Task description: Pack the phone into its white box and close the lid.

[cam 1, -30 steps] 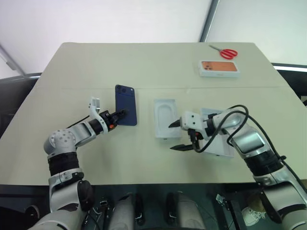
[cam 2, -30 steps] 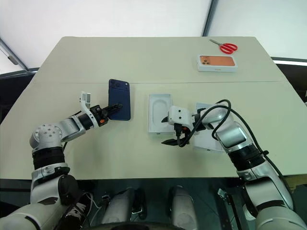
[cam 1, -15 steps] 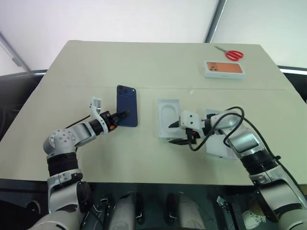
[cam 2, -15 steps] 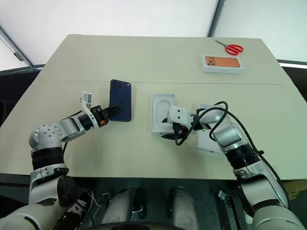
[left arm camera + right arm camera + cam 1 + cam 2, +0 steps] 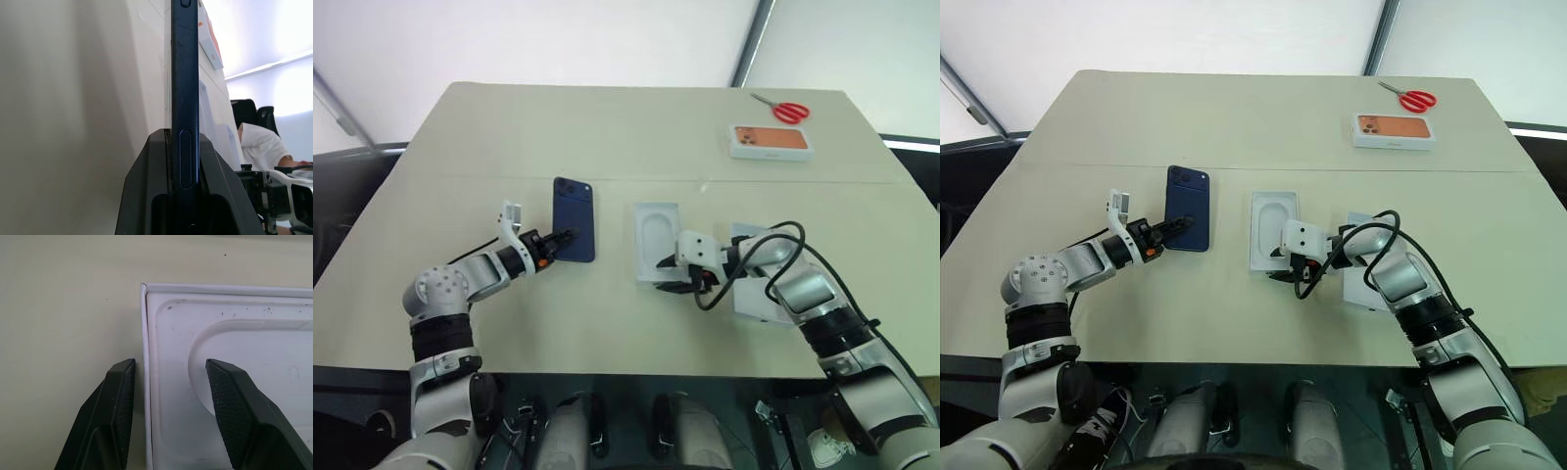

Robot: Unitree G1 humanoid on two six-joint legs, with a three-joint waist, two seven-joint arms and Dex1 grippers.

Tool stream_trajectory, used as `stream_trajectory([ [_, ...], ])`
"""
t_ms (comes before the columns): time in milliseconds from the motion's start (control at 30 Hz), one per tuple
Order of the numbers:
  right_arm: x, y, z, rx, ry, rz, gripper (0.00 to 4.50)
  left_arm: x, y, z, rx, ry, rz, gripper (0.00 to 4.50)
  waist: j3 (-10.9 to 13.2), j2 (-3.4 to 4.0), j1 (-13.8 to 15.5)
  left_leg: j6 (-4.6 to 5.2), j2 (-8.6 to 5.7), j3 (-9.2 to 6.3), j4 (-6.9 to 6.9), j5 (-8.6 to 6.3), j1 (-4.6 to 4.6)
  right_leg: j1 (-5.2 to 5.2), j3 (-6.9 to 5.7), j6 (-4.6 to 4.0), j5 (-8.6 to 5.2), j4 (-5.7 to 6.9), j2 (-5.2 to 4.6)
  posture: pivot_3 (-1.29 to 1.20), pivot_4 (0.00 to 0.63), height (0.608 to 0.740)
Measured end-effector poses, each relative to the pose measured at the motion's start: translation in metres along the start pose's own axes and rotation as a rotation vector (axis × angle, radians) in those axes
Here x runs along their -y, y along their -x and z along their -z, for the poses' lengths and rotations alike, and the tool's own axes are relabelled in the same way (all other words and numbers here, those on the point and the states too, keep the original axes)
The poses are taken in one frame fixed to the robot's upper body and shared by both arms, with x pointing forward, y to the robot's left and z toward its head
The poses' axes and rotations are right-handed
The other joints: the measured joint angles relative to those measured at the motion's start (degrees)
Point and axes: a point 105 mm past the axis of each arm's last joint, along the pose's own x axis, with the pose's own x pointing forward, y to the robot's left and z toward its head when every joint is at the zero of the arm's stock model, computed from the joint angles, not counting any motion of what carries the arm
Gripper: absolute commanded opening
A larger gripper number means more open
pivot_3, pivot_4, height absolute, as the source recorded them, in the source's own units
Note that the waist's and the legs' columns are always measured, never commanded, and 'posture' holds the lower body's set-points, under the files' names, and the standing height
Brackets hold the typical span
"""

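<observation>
Left claw [image 5: 566, 238] gripping phone [image 5: 575, 206]

The table's [image 5: 509, 137] far-left half and its whole near edge lie bare, wide enough for an arm to sweep. Mid-table is crowded: the phone [image 5: 575, 233], the white insert [image 5: 658, 240] and the white box [image 5: 759, 294] sit in a row. Near the far-right corner, the scissors [image 5: 783, 109] and the orange-picture box [image 5: 770, 142] take up room.

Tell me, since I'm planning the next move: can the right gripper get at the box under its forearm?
Probably not at once: the right gripper straddles an edge of the white insert, and the box lies beneath that arm.
</observation>
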Motion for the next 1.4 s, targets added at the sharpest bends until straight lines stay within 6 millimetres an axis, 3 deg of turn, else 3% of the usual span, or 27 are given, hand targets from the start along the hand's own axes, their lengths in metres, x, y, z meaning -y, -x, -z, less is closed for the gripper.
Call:
stream_trajectory([
  [333,0.0,-0.001,-0.001,0.001,0.002,0.004,1.63,-0.004,0.002,0.004,-0.005,0.014,-0.008,0.31,0.0,0.0,0.0,0.0,0.0,-0.01,0.0,0.0,0.0,0.01,0.0,0.0,0.0,0.0,0.0,0.0,0.15,0.738],
  [433,0.001,-0.001,-0.001,-0.001,0.018,0.008,0.66,-0.004,0.002,0.004,-0.004,0.013,-0.008,0.31,0.0,-0.01,0.0,0.0,0.0,0.0,0.0,0.0,0.01,0.01,0.0,0.0,0.0,0.0,-0.01,0.0,0.15,0.738],
  [467,0.002,0.0,-0.002,0.0,0.022,0.014,0.52,-0.004,0.002,0.004,-0.004,0.012,-0.008,0.31,0.0,-0.01,0.0,-0.01,0.0,-0.01,0.0,0.0,0.01,0.02,0.0,0.0,0.0,0.0,0.0,0.0,0.15,0.738],
  [867,0.004,-0.003,-0.004,-0.006,0.033,0.032,0.52,0.003,0.0,0.005,0.0,0.003,0.014,0.31,0.0,-0.01,-0.1,-0.03,0.03,-0.01,0.0,0.01,0.02,0.01,0.0,-0.01,0.0,0.01,0.02,0.0,0.15,0.738],
  [1067,0.0,-0.021,-0.023,0.054,-0.019,0.054,0.52,0.003,0.002,0.002,0.005,-0.003,0.011,0.31,0.0,-0.01,-0.4,-0.04,0.08,-0.01,0.0,0.02,0.02,-0.01,0.0,-0.02,0.01,0.01,0.05,0.0,0.15,0.738],
  [1300,-0.02,-0.039,-0.04,0.066,-0.071,0.067,0.52,0.014,0.009,-0.029,0.074,-0.04,0.021,0.31,0.0,-0.02,-0.1,-0.05,0.05,-0.01,0.0,0.01,0.0,-0.04,0.0,-0.02,0.01,0.01,-0.01,0.0,0.15,0.738],
  [1400,-0.024,-0.041,-0.043,0.054,-0.082,0.084,0.52,0.015,0.01,-0.032,0.078,-0.045,0.021,0.31,0.0,-0.02,0.0,-0.06,0.04,-0.02,-0.01,0.01,-0.01,-0.04,0.0,-0.02,0.01,0.0,-0.01,0.0,0.15,0.738],
])
